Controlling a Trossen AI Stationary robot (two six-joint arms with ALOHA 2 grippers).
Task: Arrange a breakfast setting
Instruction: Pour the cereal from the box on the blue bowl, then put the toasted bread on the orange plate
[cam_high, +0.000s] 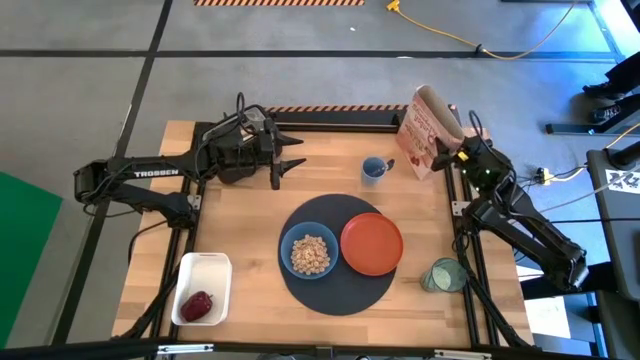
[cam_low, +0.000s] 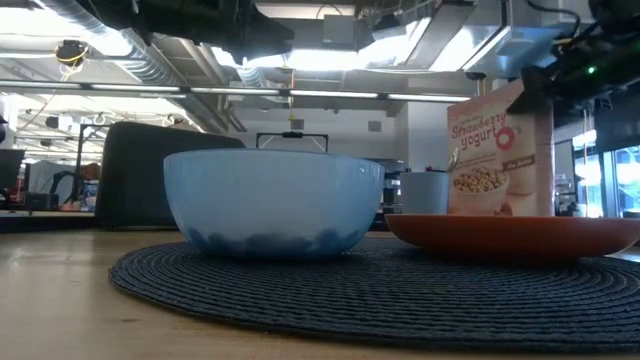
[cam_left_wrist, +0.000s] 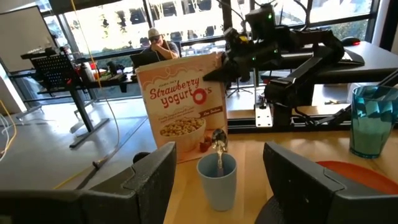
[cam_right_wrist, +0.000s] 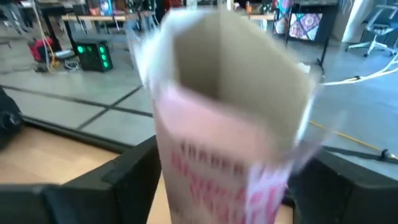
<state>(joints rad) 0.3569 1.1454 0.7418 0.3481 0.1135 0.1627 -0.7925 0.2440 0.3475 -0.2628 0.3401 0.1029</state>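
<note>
The cereal box (cam_high: 428, 135) is seen blurred between the spread fingers of the right hand (cam_high: 462, 152) at the table's (cam_high: 240, 215) far edge; a grip cannot be confirmed; the left hand (cam_high: 288, 152) is held open, empty; the bowl (cam_high: 309, 252) and plate (cam_high: 371, 243) sit on the placemat (cam_high: 335, 295).

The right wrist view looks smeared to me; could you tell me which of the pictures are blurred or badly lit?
Right wrist view: the cereal box is motion-blurred between the right gripper fingers, its lettering unreadable. Low view: the bowl and plate are dim against bright ceiling lights. Left wrist view: sharp, with bright windows behind the box. High view: evenly lit, soft shadows.
</note>
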